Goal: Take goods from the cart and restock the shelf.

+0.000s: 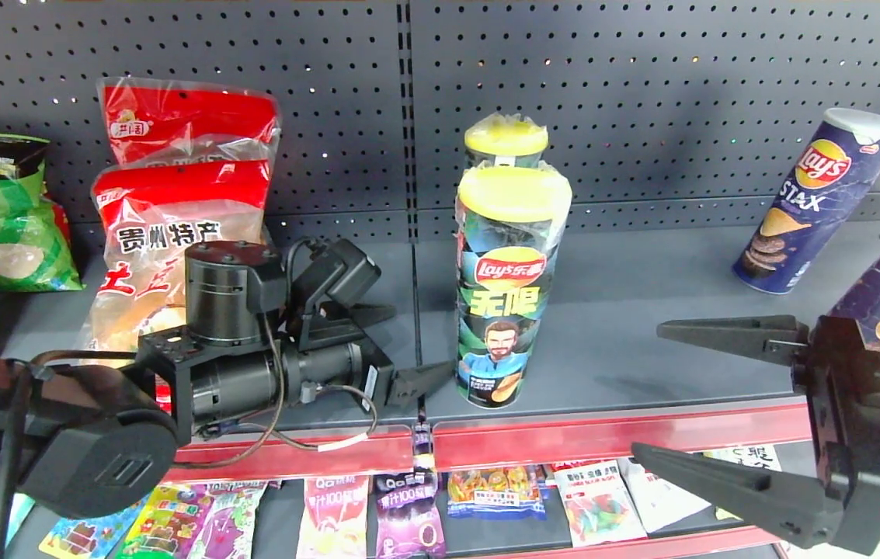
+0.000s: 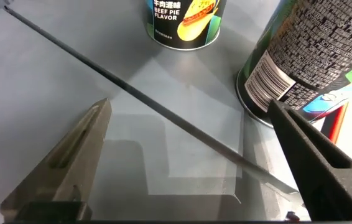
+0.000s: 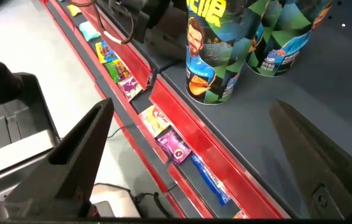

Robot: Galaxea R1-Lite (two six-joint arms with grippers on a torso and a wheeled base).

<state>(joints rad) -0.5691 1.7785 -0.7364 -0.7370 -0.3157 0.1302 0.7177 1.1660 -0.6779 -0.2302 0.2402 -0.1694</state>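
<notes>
Nothing held, jaws wide on both arms

Right gripper [image 1: 648, 390] hangs before the red front rail [image 1: 564, 439], its fingers spread wide and empty. Left gripper [image 1: 422, 339] lies over the shelf [image 1: 626, 326], jaws likewise apart, one fingertip just beside the base of the front chip can [image 1: 509, 287]. That can stands upright, a second can [image 1: 506, 140] behind it. Well to the right, a blue can [image 1: 820, 202] leans tilted against the pegboard [image 1: 641, 93].

Left gripper [image 2: 189, 104]: fingers [image 2: 70, 162] spread wide above grey shelf [image 2: 39, 74]. Near chip can [image 2: 300, 56]: upright, just beside one fingertip. Far chip can [image 2: 185, 22]: upright, farther back. Seam [image 2: 163, 118]: runs diagonally across shelf.
</notes>
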